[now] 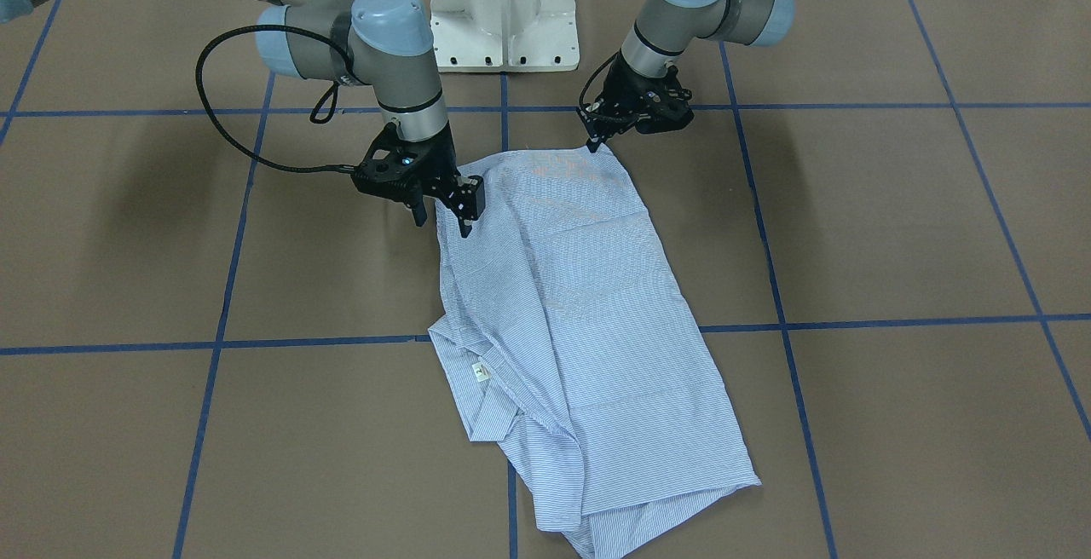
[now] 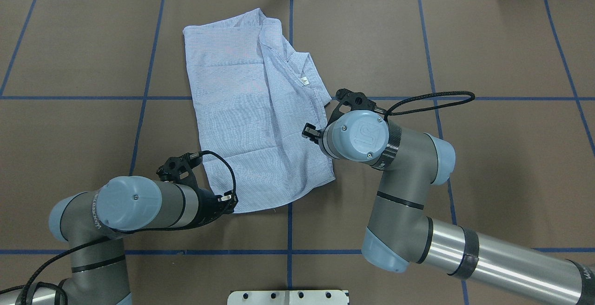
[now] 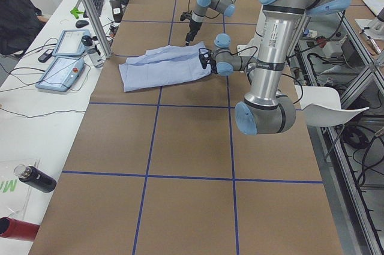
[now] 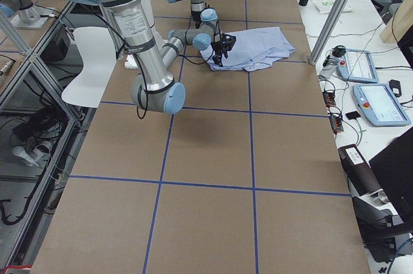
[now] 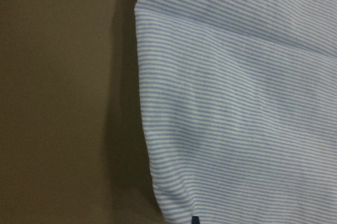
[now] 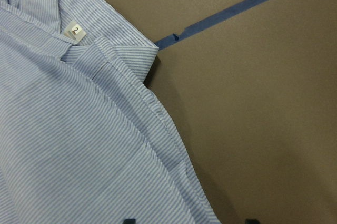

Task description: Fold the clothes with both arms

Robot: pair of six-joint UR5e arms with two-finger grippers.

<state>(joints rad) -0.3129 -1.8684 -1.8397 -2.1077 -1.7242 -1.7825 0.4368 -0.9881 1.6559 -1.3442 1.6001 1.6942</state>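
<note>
The light-blue striped shirt (image 1: 580, 312) lies on the brown table, folded into a long strip, its collar and white label (image 1: 481, 372) at the far end from the robot. It also shows in the overhead view (image 2: 251, 109). My left gripper (image 1: 592, 146) is low at the hem's near corner and is shut on the cloth there (image 2: 228, 198). The left wrist view shows striped cloth (image 5: 237, 103) on the right and brown table on the left. My right gripper (image 1: 441, 220) is open and hovers over the shirt's other long edge (image 2: 310, 133). In the right wrist view (image 6: 190, 220) the jaws straddle that edge below the label (image 6: 75, 31).
The white pedestal base (image 1: 503, 14) stands just behind the shirt's hem. Blue tape lines (image 1: 222, 303) grid the brown table. A metal pole (image 3: 90, 9), control tablets (image 3: 60, 66) and a bottle (image 3: 36, 178) lie along the far operator side.
</note>
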